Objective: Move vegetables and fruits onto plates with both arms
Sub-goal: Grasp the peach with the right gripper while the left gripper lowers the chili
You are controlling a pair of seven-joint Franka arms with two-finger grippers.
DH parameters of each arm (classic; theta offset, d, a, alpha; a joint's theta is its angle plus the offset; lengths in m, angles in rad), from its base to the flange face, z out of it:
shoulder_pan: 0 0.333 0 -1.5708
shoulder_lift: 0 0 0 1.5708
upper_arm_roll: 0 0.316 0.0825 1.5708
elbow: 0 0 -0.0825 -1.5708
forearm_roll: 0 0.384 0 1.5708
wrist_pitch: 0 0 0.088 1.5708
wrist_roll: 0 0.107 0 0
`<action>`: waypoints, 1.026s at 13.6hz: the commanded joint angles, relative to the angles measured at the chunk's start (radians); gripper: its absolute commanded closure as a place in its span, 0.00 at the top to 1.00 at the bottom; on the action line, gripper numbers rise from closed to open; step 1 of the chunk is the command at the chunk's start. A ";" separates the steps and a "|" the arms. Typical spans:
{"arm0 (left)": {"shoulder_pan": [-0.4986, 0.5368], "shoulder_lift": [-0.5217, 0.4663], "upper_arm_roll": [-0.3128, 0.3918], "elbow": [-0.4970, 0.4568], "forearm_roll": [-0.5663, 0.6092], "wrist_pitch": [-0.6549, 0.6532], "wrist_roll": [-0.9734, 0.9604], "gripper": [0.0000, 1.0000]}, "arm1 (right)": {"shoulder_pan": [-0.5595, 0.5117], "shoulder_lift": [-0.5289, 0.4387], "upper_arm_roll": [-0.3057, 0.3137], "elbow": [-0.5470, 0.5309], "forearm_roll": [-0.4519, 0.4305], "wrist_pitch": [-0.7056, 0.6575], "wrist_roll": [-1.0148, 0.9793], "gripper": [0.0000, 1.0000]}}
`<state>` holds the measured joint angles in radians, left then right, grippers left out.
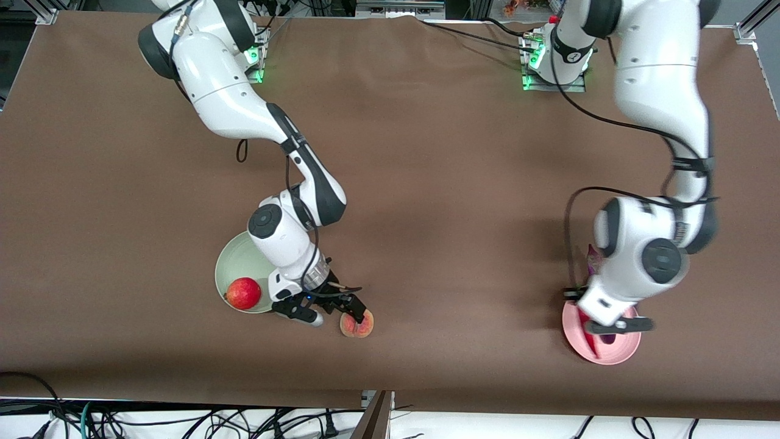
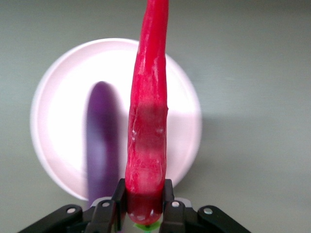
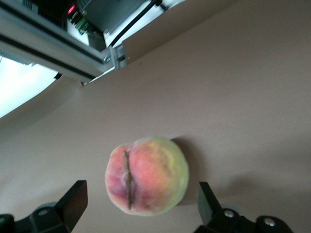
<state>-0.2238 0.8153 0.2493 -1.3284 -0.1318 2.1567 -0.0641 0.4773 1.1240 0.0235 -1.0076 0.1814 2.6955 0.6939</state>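
Right gripper, lower centre of the front view, is spread wide astride the peach on the table beside the green plate holding the apple; advise centring before closing. Left gripper, lower right, clamps the chili over the pink plate with the eggplant; advise lowering before release.

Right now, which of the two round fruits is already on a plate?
The red apple sits on the green plate. The peach lies on the bare table beside that plate, between the open fingers of the right gripper.
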 commanded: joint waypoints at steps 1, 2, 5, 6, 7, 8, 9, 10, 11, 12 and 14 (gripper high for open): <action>0.004 0.045 -0.012 0.006 -0.012 0.017 0.018 0.00 | 0.023 0.071 0.001 0.058 0.000 0.067 0.007 1.00; 0.009 0.056 -0.013 0.006 -0.040 0.050 0.018 0.00 | 0.035 0.085 -0.002 0.058 -0.002 0.090 0.007 1.00; 0.008 0.080 -0.013 0.026 -0.055 0.065 0.009 0.00 | 0.026 0.089 -0.013 0.058 -0.003 0.095 -0.072 1.00; 0.009 0.084 -0.013 0.029 -0.067 0.063 0.009 0.00 | 0.023 0.089 -0.013 0.058 -0.003 0.095 -0.088 1.00; 0.011 0.085 -0.013 0.029 -0.081 0.063 0.012 0.00 | 0.023 0.089 -0.014 0.058 -0.003 0.095 -0.094 1.00; 0.011 0.085 -0.013 0.029 -0.083 0.063 0.013 0.00 | 0.023 0.089 -0.016 0.058 -0.003 0.093 -0.102 1.00; 0.012 0.087 -0.013 0.028 -0.083 0.063 0.013 0.05 | 0.018 0.088 -0.017 0.058 -0.003 0.092 -0.123 1.00; 0.012 0.091 -0.013 0.028 -0.083 0.063 0.015 0.45 | -0.002 0.085 -0.007 0.058 -0.002 0.089 -0.154 1.00; 0.020 0.091 -0.013 0.029 -0.088 0.065 0.015 0.99 | -0.008 0.085 -0.002 0.058 -0.002 0.089 -0.160 1.00; 0.024 0.088 -0.013 0.035 -0.103 0.065 0.010 1.00 | -0.008 0.085 -0.004 0.058 -0.002 0.090 -0.160 1.00; 0.030 0.079 -0.013 0.050 -0.130 0.055 0.007 1.00 | -0.008 0.085 -0.005 0.058 -0.002 0.095 -0.166 0.97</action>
<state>-0.2042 0.8887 0.2348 -1.3198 -0.2235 2.2254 -0.0594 0.4764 1.1909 0.0071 -0.9813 0.1787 2.7892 0.5532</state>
